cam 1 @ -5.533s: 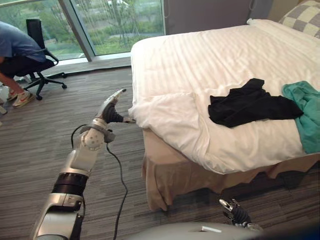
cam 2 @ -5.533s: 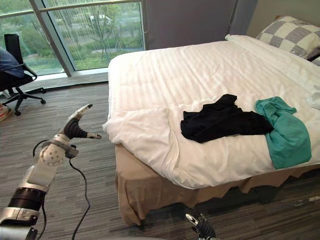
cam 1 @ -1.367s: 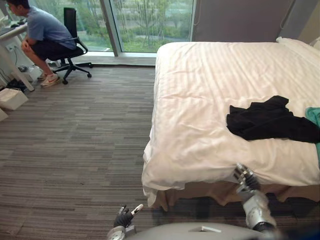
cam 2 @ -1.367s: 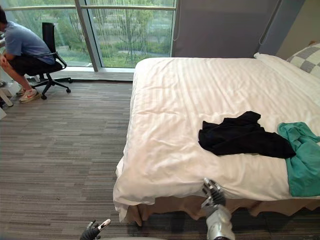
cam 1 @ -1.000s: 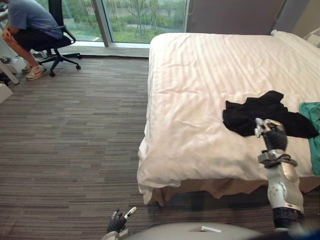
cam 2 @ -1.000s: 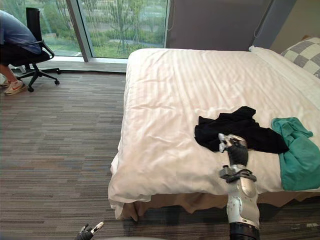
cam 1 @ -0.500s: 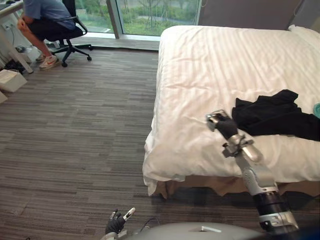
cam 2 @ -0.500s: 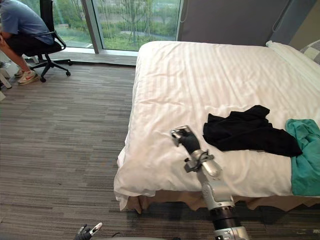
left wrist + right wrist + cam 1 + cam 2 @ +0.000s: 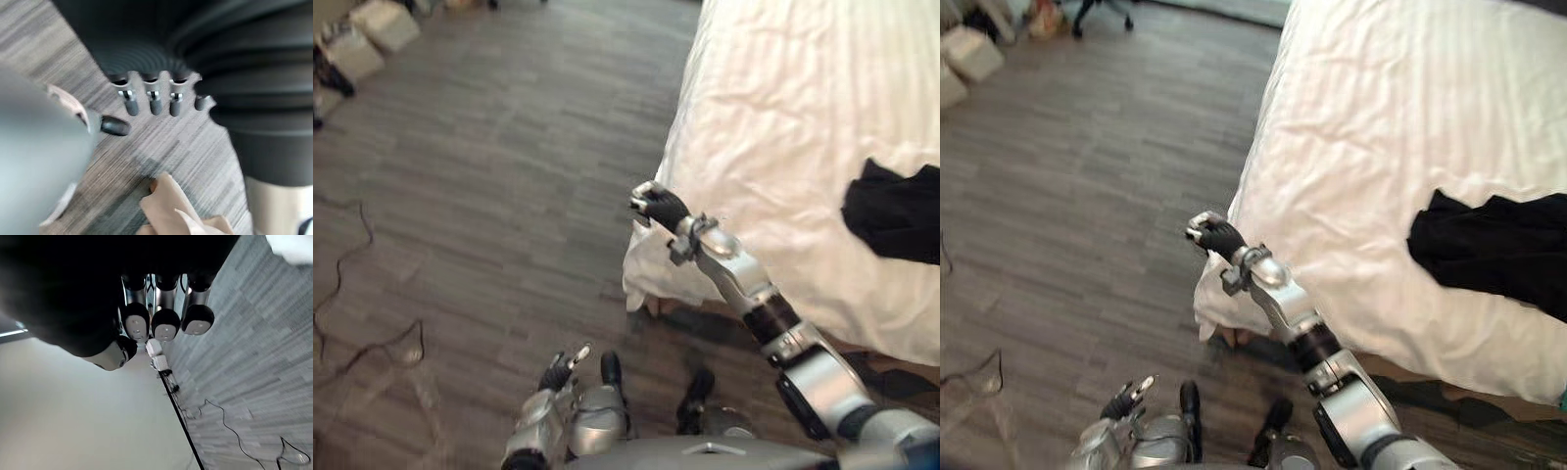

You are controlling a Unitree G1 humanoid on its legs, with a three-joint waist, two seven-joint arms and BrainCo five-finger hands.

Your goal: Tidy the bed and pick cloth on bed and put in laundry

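Note:
A black cloth (image 9: 1498,245) lies crumpled on the white duvet (image 9: 783,117) at the right. My right hand (image 9: 656,206) hangs in the air just off the bed's near left corner, apart from the black cloth. Its fingers (image 9: 166,323) are curled with nothing between them. My left hand (image 9: 558,372) stays low over the floor with straight fingers (image 9: 151,100), empty. The beige bed skirt (image 9: 171,205) shows past it.
Grey plank-pattern floor (image 9: 489,166) stretches to the left of the bed. White bags or boxes (image 9: 969,54) stand at the far left. The duvet's corner (image 9: 1224,304) hangs down over the bed's edge under my right arm.
The camera has tipped down and shifted. My right hand has swung left, from beside the black cloth to the bed's near left corner, now curled and empty. The left hand stays low.

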